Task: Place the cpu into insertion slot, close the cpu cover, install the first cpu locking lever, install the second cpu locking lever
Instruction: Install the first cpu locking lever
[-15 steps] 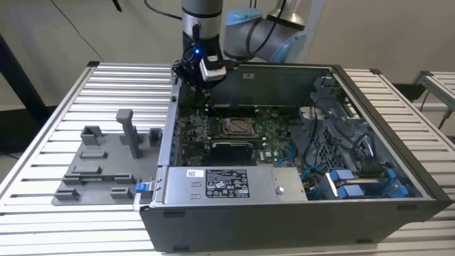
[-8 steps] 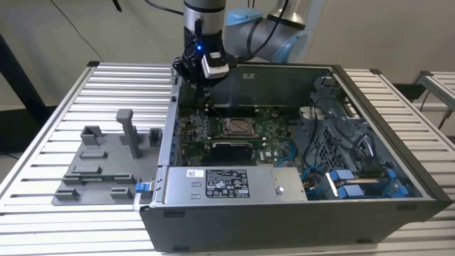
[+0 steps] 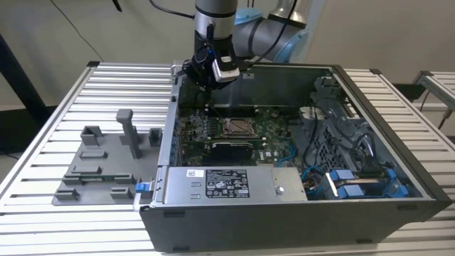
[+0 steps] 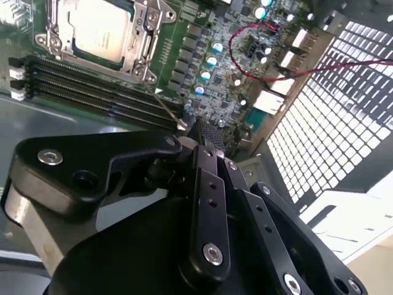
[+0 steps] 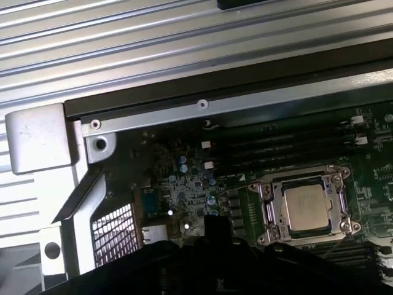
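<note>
The cpu (image 5: pixel 305 207) lies silvery side up in the insertion slot (image 5: pixel 265 236) on the green board. The cpu cover (image 5: pixel 274 206) lies flat over it, framing its top; both wrist views show this, with the cpu (image 4: pixel 101 27) and cover (image 4: pixel 142 37) beyond my fingers. In the exterior view the slot (image 3: pixel 237 126) sits mid-board. My gripper (image 4: pixel 209 132) is shut with nothing between its black fingers. It hangs above the board's back corner, off to one side of the slot, and touches nothing. In the exterior view the gripper (image 3: pixel 211 85) hovers at the case's back, towards that view's left.
Long black memory slots (image 4: pixel 92 86) run beside the socket. A red wire (image 4: pixel 258 67) loops over the board near the perforated case wall (image 4: pixel 331 123). A power supply (image 3: pixel 227 184) and blue cables (image 3: pixel 355 181) fill the case front. A grey fixture tray (image 3: pixel 99 165) lies on the slatted table.
</note>
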You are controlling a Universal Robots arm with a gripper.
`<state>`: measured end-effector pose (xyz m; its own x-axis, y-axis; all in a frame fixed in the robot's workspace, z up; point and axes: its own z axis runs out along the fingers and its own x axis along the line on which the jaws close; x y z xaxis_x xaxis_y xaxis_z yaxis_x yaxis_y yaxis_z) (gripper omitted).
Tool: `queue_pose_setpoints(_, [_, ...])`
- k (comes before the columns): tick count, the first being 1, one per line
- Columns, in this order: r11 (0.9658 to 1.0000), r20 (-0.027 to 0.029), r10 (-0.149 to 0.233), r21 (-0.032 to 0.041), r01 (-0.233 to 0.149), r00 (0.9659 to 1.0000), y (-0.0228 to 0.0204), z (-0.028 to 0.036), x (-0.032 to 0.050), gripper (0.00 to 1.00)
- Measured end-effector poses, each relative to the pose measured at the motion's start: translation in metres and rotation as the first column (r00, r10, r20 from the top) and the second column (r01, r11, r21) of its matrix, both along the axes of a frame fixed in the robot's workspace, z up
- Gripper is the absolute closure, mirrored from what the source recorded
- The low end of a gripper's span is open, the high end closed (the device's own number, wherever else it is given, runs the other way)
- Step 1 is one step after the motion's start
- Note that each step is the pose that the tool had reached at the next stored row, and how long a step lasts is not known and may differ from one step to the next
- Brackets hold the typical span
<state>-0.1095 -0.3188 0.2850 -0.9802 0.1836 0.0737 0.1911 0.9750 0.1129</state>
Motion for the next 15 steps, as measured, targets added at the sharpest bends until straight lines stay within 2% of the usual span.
queue_pose_setpoints(3, [0.9997, 0.0, 0.008, 0.0222, -0.008, 1.0, 0.0001, -0.0009, 0.0005, 0.89])
queue_pose_setpoints(5, [0.9994, 0.0003, 0.013, 0.0322, -0.013, 0.9999, 0.0001, -0.0025, 0.0005, 0.89])
queue_pose_setpoints(7, [0.9992, 0.0003, 0.017, 0.0369, -0.017, 0.9999, 0.0001, -0.0043, 0.0004, 0.89])
queue_pose_setpoints(15, [0.9986, 0.0004, 0.021, 0.0476, -0.021, 0.9998, 0.0017, -0.0127, -0.0008, 0.89])
